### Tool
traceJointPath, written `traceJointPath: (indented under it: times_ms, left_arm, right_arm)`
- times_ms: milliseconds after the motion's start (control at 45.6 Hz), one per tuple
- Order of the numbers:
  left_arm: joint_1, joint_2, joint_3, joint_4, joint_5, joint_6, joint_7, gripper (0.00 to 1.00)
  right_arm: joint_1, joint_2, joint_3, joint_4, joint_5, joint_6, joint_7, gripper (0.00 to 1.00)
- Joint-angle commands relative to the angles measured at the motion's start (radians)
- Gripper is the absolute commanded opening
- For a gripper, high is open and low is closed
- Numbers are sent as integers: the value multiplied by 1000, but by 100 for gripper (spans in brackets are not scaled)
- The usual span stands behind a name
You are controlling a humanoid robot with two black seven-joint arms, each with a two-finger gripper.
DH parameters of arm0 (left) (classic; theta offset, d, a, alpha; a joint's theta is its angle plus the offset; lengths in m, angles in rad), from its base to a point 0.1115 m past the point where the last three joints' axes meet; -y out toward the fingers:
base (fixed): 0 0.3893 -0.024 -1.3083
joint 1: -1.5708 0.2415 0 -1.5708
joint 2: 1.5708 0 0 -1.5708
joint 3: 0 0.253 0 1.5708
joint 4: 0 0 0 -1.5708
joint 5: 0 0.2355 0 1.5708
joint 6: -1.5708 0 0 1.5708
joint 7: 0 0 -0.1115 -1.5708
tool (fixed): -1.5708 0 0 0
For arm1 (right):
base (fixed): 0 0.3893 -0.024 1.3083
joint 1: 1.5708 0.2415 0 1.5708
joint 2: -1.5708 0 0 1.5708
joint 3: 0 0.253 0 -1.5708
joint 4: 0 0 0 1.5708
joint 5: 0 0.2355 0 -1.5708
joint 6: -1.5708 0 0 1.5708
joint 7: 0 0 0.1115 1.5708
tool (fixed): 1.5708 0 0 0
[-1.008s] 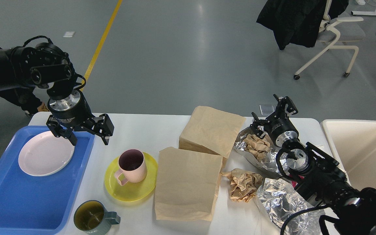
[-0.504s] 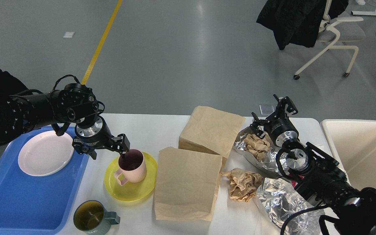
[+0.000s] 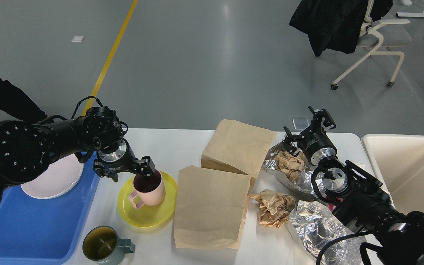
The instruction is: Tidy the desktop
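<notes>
Here the left pincer (image 3: 130,171) hangs over the pink mug (image 3: 148,188), its two fingers spread wide: one fingertip (image 3: 149,171) dips at the mug's far rim, seemingly just inside the mouth, while the other sits off at nine o'clock of the mug, clear of it. It grips nothing. The mug stands upright on the yellow plate (image 3: 148,213), handle turned toward seven o'clock.

The white table (image 3: 168,143) spans the lower half of the view. At its nine o'clock side lies the blue tray (image 3: 31,228), carrying a pale pink plate (image 3: 53,180) partly hidden by the left arm. At seven o'clock of the yellow plate stands a green mug (image 3: 103,246), just beside the tray's edge.

Two brown paper bags lie flat near the middle: the nearer bag (image 3: 210,206) just beside the yellow plate at its three o'clock, the farther bag (image 3: 238,146) overlapping it at one o'clock. Toward three o'clock sit crumpled foil (image 3: 317,224), a wad of brown paper (image 3: 274,208) touching the nearer bag, and another wad (image 3: 289,163) resting in foil.

The right pincer (image 3: 307,127) hovers above that far foil, its fingers apart, clasping nothing. A cream bin (image 3: 410,165) stands at the table's three o'clock end
</notes>
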Motion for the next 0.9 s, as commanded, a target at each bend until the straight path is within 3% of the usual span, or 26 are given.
traceJointPath:
  times_ms: [0,197,679,789,876]
  left_arm:
    - [19,-10,-1,7,0,40,-1,93]
    - [48,-24,-6,7,2,119,-1,93]
    - [86,-35,-59,15,2,142,-1,89]
    - [86,-35,-59,15,2,140,-3,79]
    - [86,-33,-56,15,2,129,-3,61]
  right_arm:
    - [0,0,0,0,0,-1,0,100]
    - [0,0,0,0,0,-1,-1,100]
    - [0,0,0,0,0,-1,0,100]
    - [0,1,0,0,0,0,0,100]
    - [0,0,0,0,0,0,0,100]
